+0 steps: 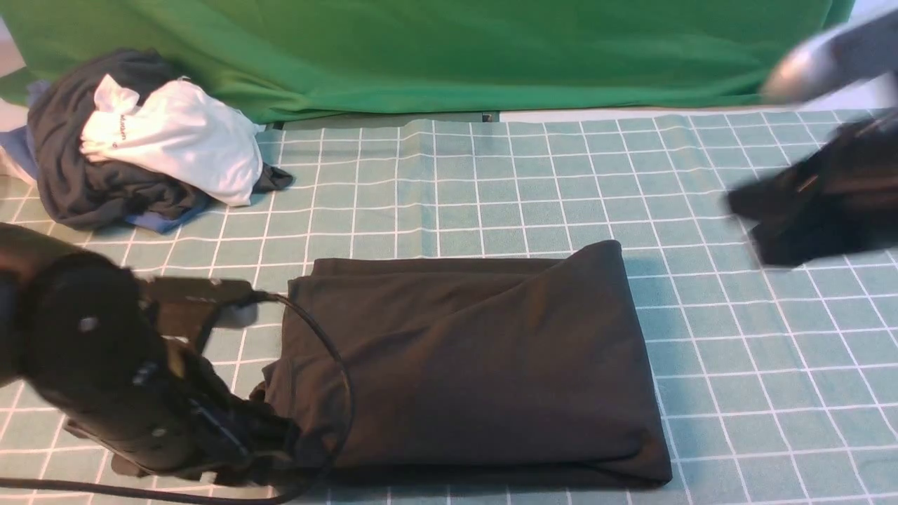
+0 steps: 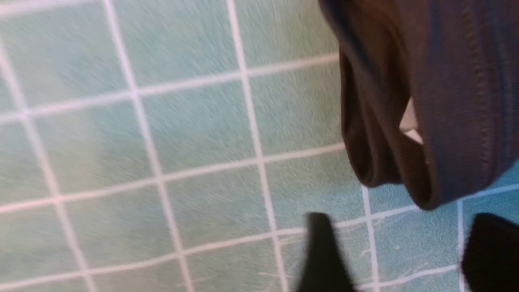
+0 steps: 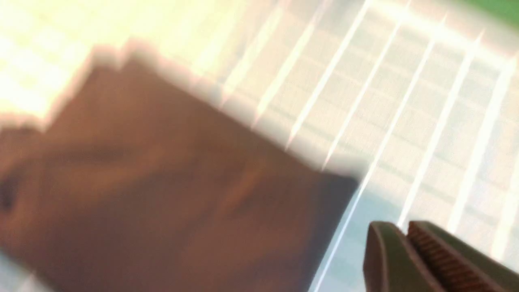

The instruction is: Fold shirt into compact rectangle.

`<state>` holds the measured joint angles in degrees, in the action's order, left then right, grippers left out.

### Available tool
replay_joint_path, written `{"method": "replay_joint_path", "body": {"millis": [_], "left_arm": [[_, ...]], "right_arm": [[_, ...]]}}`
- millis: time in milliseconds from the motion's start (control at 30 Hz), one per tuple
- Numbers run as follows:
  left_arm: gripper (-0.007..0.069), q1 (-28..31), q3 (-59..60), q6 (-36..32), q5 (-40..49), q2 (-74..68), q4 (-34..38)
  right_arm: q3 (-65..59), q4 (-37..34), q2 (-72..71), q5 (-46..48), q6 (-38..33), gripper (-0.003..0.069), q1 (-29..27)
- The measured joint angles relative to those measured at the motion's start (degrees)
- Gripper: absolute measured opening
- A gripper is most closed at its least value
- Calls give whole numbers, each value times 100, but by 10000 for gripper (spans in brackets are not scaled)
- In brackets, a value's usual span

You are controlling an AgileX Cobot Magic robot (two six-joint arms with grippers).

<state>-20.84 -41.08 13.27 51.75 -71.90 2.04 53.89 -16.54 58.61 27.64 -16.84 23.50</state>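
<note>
**Folded black shirt lies mid-worktop, both grippers clear of it**

A green backdrop cloth (image 1: 435,49) hangs across the far side of the scene, its lower edge meeting the worktop (image 1: 491,182), which is covered in a pale teal mat ruled with a white grid.

The shirt (image 1: 463,365) lies near the middle of the worktop, towards the near edge. It is folded into a thick, roughly rectangular bundle of several layers, with its far right corner standing up a little and the near edge lying flat. In the left wrist view a ribbed, stitched edge of the shirt (image 2: 425,101) curls over the mat, and a small white bit shows within the fold.

On the far left sits a heap of garments (image 1: 140,147): dark cloth underneath, a white piece on top, a strip of blue at its near edge. It lies well apart from the shirt.

The left arm comes in from the near left, with a black cable looping over the shirt's left edge. The left gripper (image 2: 409,259) sits just beside the shirt's near left corner; its jaws stand apart over bare mat, nothing between them.

The right gripper (image 3: 405,243) hovers at the far right, blurred, well apart from the shirt. Its ridged jaws are nearly closed.
</note>
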Motion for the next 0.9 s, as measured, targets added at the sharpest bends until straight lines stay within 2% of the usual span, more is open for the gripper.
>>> {"method": "replay_joint_path", "body": {"millis": [33,100,200,433,633,900], "left_arm": [[263,0,0,-15,6,153,-44],[106,0,0,-26,46,639,-87],[27,0,0,-37,61,1386,-86],[12,0,7,-37,23,3318,-128],[12,0,36,-49,-140,5270,-505],[13,0,409,-49,-531,6447,-901]], "right_arm": [[0,58,-256,-85,0,72,0],[0,211,-939,-345,0,72,0],[-6,468,-1713,-554,0,72,0],[-268,829,-3224,-664,96,69,0],[-1064,857,-4625,-907,477,4,0],[-1499,880,-5316,-1155,738,-4,0]]}}
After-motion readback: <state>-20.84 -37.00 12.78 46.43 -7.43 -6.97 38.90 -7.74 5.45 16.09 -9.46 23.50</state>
